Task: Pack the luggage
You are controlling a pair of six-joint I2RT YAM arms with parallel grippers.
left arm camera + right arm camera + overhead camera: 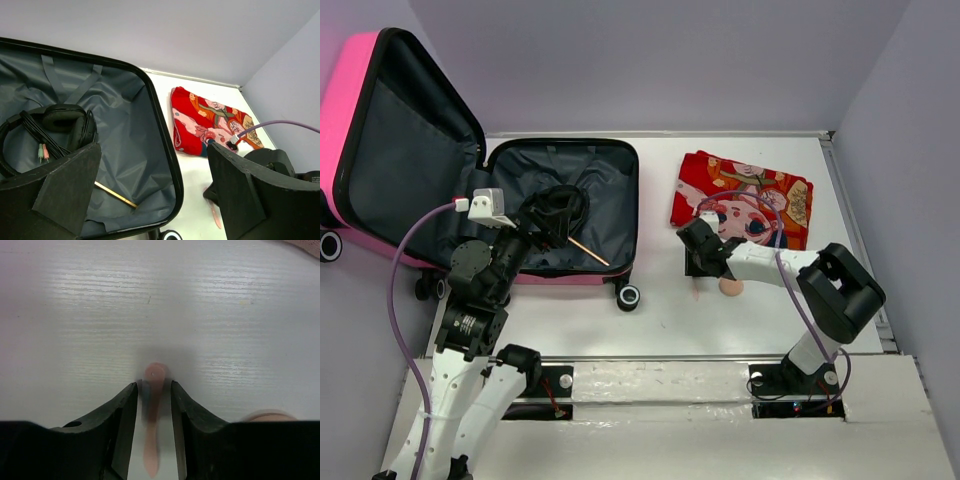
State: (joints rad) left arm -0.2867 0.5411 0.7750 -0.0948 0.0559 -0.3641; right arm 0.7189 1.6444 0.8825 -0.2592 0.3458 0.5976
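Observation:
The pink luggage (pixel 355 120) lies open at the left, its lid propped up and its dark grey lining (pixel 135 125) showing. Black headphones (pixel 65 122) and a thin wooden stick (pixel 590 252) lie inside. My left gripper (pixel 542 232) hovers over the case's open base, jaws wide open and empty (pixel 160 200). My right gripper (pixel 697 270) is down at the table right of the case. Its jaws straddle a slim pink handle-like object (pixel 152 410) with a narrow gap on each side (pixel 153 385). The object lies flat on the table.
A folded red cartoon-face cloth (pixel 740 200) lies at the back right, just beyond my right gripper. A round peach-coloured thing (pixel 731 287) sits beside the right wrist. A caster wheel (pixel 628 297) sticks out at the case's near right corner. Walls close the table in.

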